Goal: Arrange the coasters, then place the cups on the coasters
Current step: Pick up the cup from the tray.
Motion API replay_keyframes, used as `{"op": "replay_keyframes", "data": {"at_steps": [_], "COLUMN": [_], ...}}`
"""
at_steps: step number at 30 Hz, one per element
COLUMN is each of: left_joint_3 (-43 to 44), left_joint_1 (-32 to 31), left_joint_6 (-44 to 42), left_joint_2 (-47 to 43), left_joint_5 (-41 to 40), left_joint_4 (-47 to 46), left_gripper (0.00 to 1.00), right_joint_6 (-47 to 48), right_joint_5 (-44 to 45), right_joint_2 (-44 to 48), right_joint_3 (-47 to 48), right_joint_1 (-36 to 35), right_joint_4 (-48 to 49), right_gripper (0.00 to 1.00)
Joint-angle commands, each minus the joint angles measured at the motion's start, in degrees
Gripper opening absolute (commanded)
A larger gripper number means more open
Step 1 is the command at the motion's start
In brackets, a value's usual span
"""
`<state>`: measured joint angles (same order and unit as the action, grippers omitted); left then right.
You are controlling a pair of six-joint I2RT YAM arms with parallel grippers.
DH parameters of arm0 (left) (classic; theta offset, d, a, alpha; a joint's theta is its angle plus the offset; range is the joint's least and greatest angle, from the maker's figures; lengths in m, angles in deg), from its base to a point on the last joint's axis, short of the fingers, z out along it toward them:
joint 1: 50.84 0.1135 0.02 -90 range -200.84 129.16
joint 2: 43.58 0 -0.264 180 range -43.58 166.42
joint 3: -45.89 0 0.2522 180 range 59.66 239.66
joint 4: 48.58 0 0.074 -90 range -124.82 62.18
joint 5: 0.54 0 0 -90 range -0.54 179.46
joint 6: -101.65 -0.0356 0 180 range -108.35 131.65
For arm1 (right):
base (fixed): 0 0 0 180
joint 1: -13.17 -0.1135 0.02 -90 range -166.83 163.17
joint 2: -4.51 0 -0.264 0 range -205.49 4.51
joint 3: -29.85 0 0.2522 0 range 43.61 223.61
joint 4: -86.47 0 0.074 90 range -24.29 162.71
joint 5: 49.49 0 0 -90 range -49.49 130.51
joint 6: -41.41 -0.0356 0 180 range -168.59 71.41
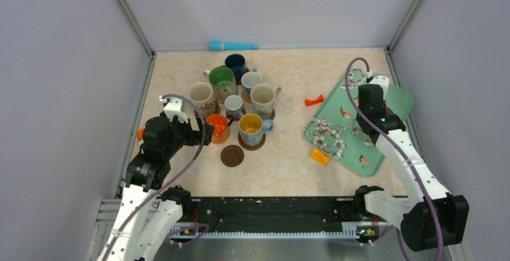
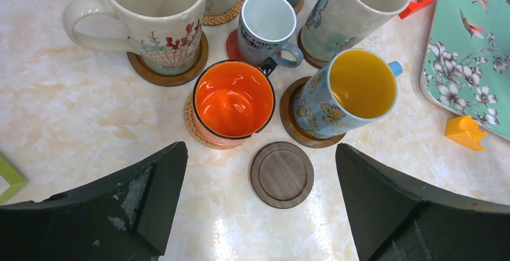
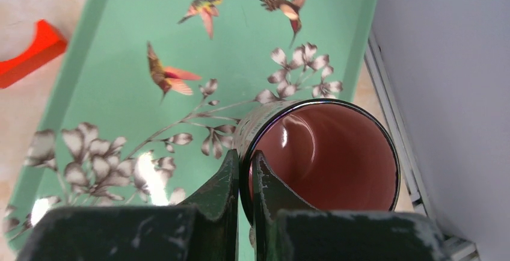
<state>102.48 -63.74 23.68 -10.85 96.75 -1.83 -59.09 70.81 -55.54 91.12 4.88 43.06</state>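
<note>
We saw the right gripper (image 3: pixel 245 163) pinching the pink cup (image 3: pixel 328 153) by its rim, lower right; lifted or not, unclear. The left gripper (image 2: pixel 260 150) gaped wide. Next: cup to the bare coaster (image 2: pixel 281 174), lower centre.

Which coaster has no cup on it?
The dark brown round wooden coaster at the cluster's near edge, in front of the orange mug; every other visible coaster carries a mug.
</note>
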Motion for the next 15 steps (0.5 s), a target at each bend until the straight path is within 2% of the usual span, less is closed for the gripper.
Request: {"op": "replay_keyframes", "data": {"at_steps": [1,6,11,15], "left_joint_3": [0.61,0.78,0.77,0.85], "left_joint_1": [-0.29,-0.28,-0.32,-0.28], "left_joint_6": [-0.34,-0.43,-0.28,-0.25], "left_joint_2": [-0.58,-1.1,-1.22,-0.85], "left_joint_5": [-1.44,-3.25,-4.16,-4.34], "left_joint_4": [-2.08,-1.74,-1.52,-1.39], "left_gripper": [0.99,0.99,0.99,0.99], "right_joint_6": [7.94,17.46,23.62,26.65], "right_joint_5": [2.33,1.27,-7.65,-14.91], "right_joint_2": [3.14,5.51,9.67,12.33], "right_joint_3": [9.14,12.4,14.01,14.07], "right_joint_1": [-5.66,-17.22,-25.82,-28.77], "right_joint_4": [2.25,0.66,1.23,2.33], "right_gripper": [0.0,0.0,0.0,0.0]}}
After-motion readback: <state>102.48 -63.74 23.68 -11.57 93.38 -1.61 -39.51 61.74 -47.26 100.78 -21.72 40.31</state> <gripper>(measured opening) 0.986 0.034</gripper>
